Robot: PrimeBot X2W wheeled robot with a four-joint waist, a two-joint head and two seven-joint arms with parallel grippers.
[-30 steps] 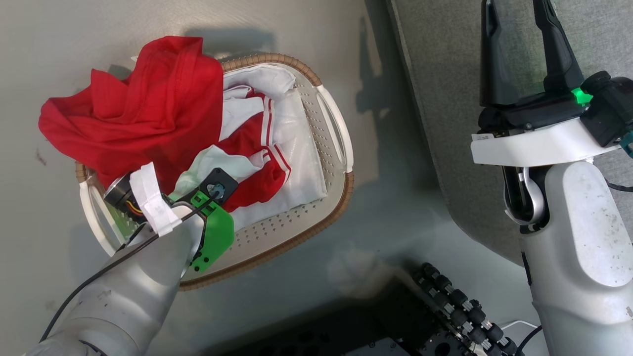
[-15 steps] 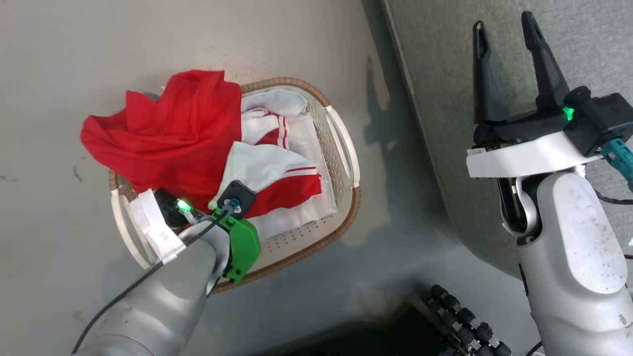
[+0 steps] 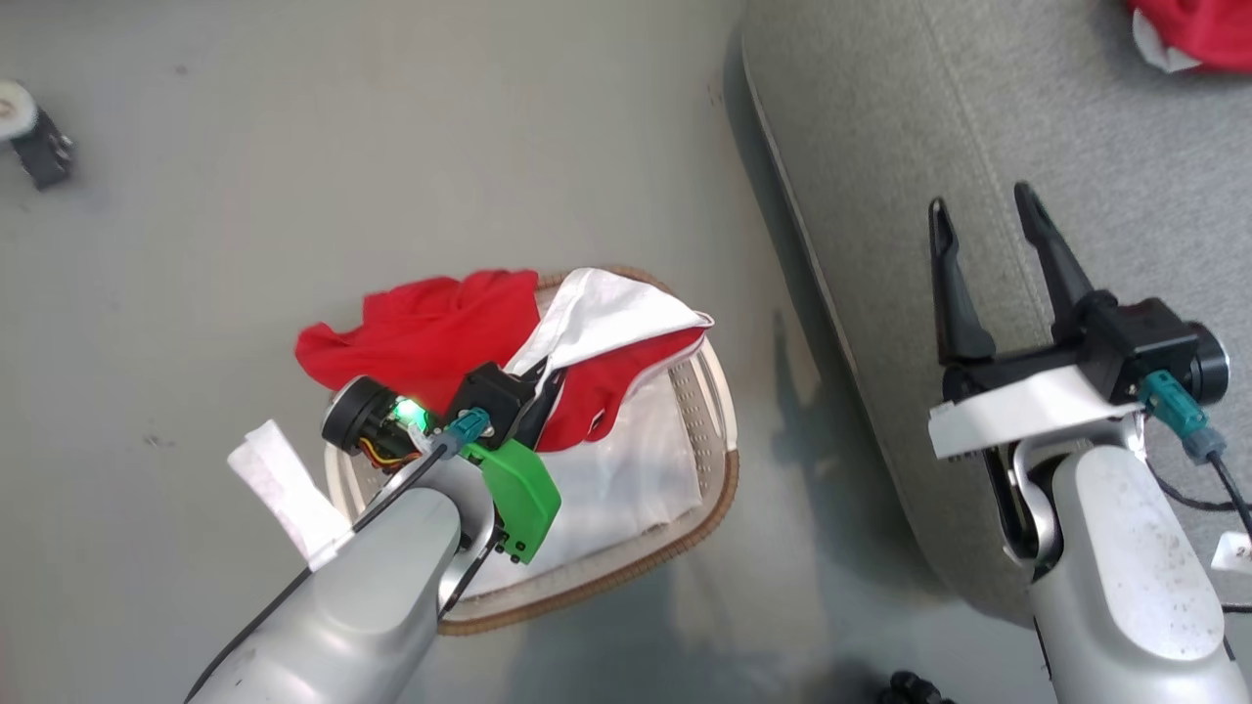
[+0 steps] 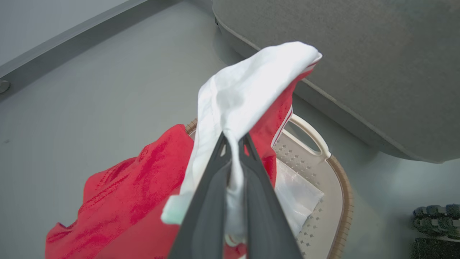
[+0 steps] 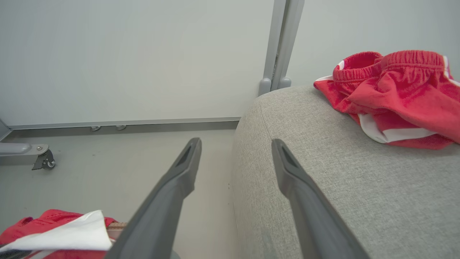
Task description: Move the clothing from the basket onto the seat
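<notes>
Aloft, L pincer [image 4: 234, 139] (w/ clothing [image 4: 251, 79])

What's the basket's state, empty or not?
Not empty: a red garment drapes over the basket rim, a white liner lies inside, and the left gripper, jaws shut, holds a red-and-white garment above it.

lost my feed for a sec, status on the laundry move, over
Left gripper shut on red-and-white garment, above basket. Right gripper open, empty, over seat. Second garment already on seat. Nothing blocking.
</notes>
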